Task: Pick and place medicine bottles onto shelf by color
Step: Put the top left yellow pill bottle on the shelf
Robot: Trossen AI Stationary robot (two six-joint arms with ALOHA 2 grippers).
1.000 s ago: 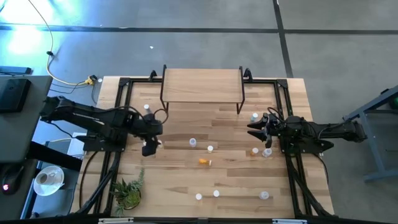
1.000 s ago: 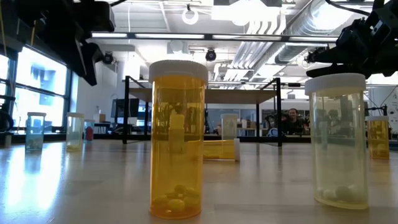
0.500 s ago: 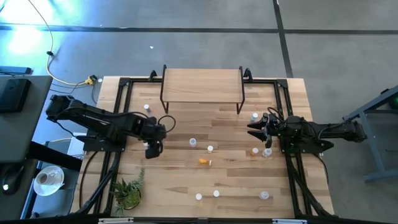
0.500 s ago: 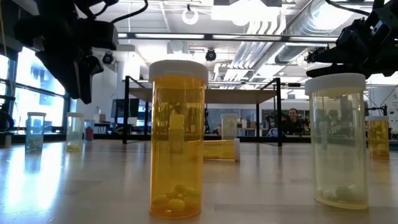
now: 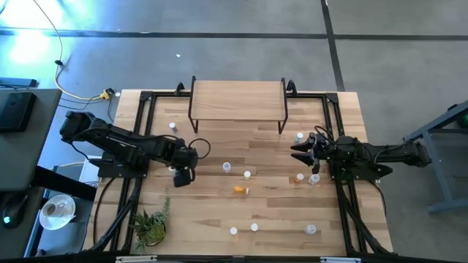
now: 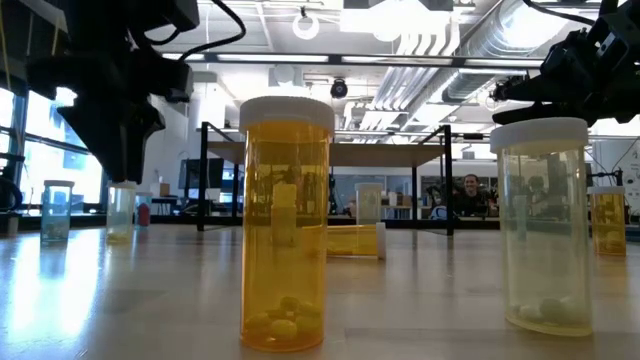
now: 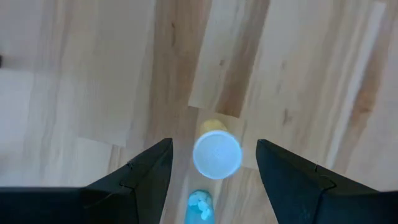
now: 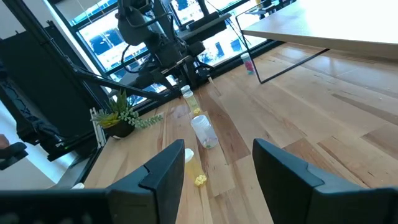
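From above, the bottle under the left gripper point(image 5: 178, 174) is hidden by the arm. In the left wrist view, a small yellowish white-capped pill bottle point(image 7: 216, 153) is seen upright on the light wooden surface point(image 5: 270, 212), directly between the gripper's spread, empty fingers point(image 7: 146, 174). A bluish object point(image 7: 199, 208) beside it is cut off. The right gripper point(image 5: 295, 152) is held open, empty, near bottles at the surface's right. The low light-wood shelf on black legs point(image 5: 237, 100) is bare.

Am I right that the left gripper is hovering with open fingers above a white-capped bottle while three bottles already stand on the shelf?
Not quite: the shelf holds no bottles, as the high view shows. The left gripper does hover, fingers open, above a white-capped bottle.
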